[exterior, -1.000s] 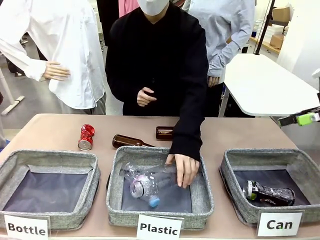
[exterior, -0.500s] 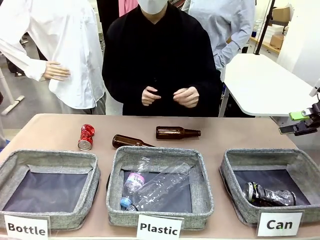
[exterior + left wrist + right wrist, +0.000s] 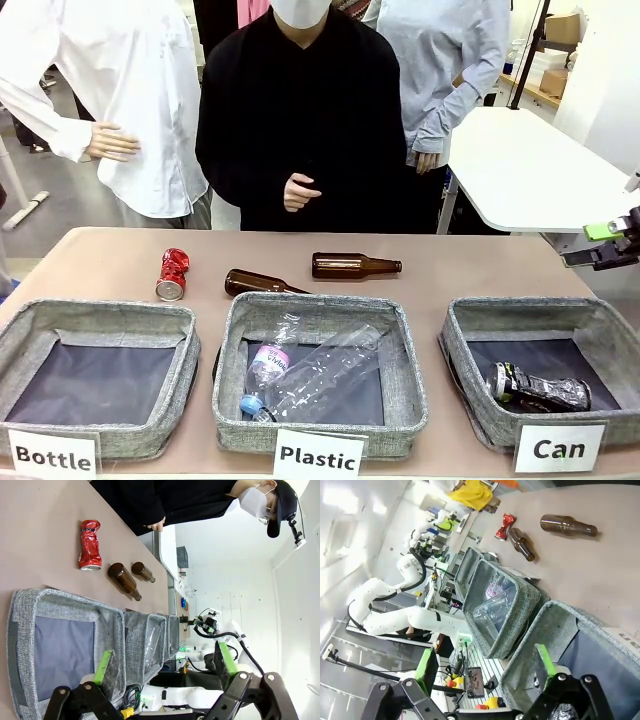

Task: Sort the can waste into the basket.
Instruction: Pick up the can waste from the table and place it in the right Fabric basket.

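Finds red can (image 3: 172, 274) lying on the surface (image 3: 480, 265) behind the Bottle bin (image 3: 100, 318), long axis near-to-far; dark can (image 3: 538, 388) already inside the basket (image 3: 540, 310). Sits nearest the left claw (image 3: 165, 660), wide open; right claw (image 3: 608, 244), likewise open, well apart

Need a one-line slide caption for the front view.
Dark can in the Can basket; red can on the table beside two brown bottles; right tool open at far right.

Bright even indoor light, soft shadows, sharp front view; wide-angle bending and washed-out whites in wrist views.
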`<state>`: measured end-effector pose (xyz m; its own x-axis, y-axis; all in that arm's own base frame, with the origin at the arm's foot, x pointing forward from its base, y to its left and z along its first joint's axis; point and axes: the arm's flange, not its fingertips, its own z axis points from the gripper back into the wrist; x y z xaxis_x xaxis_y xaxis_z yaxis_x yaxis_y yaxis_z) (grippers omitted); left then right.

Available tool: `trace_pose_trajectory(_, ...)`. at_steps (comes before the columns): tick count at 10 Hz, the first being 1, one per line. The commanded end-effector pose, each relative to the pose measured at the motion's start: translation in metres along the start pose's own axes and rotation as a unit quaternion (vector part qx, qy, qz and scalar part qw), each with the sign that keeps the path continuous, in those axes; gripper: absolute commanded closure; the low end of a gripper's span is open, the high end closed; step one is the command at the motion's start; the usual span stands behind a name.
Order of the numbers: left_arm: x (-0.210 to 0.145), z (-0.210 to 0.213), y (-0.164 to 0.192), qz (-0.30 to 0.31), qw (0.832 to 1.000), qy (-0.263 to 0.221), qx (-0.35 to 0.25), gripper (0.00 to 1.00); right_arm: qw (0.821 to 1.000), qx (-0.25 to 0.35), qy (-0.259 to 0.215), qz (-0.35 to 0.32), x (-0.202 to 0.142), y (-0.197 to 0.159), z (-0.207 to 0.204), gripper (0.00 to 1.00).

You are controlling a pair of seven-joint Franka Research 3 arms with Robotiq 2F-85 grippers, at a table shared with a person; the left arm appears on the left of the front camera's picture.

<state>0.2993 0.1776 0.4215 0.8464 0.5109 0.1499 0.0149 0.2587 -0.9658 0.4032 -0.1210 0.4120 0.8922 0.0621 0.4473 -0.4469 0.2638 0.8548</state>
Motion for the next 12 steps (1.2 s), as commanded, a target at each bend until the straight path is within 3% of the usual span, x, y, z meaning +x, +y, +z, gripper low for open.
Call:
trace_pose_trajectory(1, -0.001, 0.001, 0.001, -0.011, 1.000, 0.003, -0.004, 0.00, 1.000, 0.003, -0.001, 0.012, 0.000, 0.003, 0.001, 0.00)
trace_pose_trajectory(7, 0.000, 0.000, 0.000, 0.000, 1.000, 0.000, 0.000, 0.00, 1.000, 0.003, -0.001, 0.012, 0.000, 0.003, 0.001, 0.00)
trace_pose_trajectory(8, -0.008, 0.004, -0.015, -0.046, 0.998, 0.033, -0.017, 0.00, 1.000, 0.003, -0.001, 0.012, 0.000, 0.003, 0.001, 0.00)
trace_pose_trajectory(12, 0.018, -0.071, -0.074, -0.077, 0.980, 0.104, 0.151, 0.00, 1.000, 0.003, -0.001, 0.012, 0.000, 0.003, 0.001, 0.00)
